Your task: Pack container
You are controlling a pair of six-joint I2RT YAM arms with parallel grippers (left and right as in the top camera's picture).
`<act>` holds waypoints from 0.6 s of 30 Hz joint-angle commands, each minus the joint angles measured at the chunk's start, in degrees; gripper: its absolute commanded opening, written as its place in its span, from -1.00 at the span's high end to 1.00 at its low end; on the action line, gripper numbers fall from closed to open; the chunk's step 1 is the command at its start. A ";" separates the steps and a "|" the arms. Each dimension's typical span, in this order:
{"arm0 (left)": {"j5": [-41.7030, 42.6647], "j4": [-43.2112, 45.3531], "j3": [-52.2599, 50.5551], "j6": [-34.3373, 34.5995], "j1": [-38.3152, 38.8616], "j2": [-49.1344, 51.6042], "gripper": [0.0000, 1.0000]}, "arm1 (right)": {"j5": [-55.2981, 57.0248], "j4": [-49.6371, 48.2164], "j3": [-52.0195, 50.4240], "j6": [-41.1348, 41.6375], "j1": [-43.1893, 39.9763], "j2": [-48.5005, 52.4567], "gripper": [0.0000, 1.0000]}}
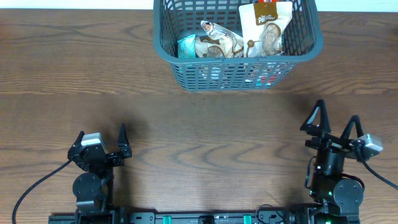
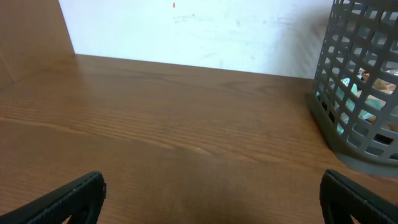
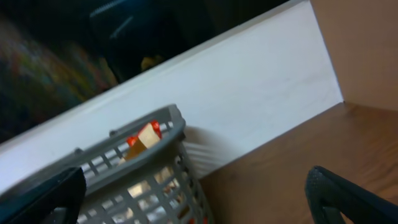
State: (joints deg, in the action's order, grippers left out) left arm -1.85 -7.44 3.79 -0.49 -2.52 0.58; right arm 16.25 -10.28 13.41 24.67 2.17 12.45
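The container (image 1: 236,74), a dark grey rectangular basket with slotted lattice sides and a thick rim, stands on the wooden table (image 1: 199,124) well ahead of both pairs of fingers; it lies beyond the left gripper (image 1: 101,132) and off to the outer side of its right finger, and beyond the right gripper (image 1: 337,112) slightly towards its left finger. Inside it lie snack packets: a white and tan cookie packet (image 1: 266,28) leaning upright at the end nearer the right gripper, a crumpled pale packet (image 1: 217,42) beside it, and a teal packet (image 1: 186,45) at the end nearer the left gripper; all sit within the walls, touching one another.

The left gripper's fingers (image 2: 68,199) are spread wide with nothing but bare table between them; in the left wrist view the container (image 2: 360,93) stands past the right fingertip, well apart from it, with a white wall (image 2: 205,31) straight ahead of the gap.

The right gripper's fingers (image 3: 348,199) are likewise spread wide and hold nothing; in the tilted right wrist view the container (image 3: 143,180) sits ahead, nearer the left finger, with a red and tan packet top (image 3: 144,135) showing above its rim; neither gripper touches the container.
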 commanded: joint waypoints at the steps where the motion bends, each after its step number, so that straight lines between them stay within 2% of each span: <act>1: -0.07 -0.55 -1.70 -0.98 -0.15 -0.35 -0.97 | -2.84 -0.70 -1.20 -6.69 0.48 -0.63 -0.98; 7: -0.07 -0.55 -1.70 -0.98 -0.15 -0.35 -0.97 | -5.55 -0.63 -1.64 -15.96 0.48 -0.63 -0.99; 18: -0.07 -0.55 -1.70 -0.98 -0.15 -0.35 -0.97 | -7.93 -0.66 -8.92 -16.17 0.48 -5.11 -0.99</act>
State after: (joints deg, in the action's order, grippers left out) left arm -1.87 -7.44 3.79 -0.49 -2.52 0.58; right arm 9.69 -10.94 5.82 9.87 2.17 9.21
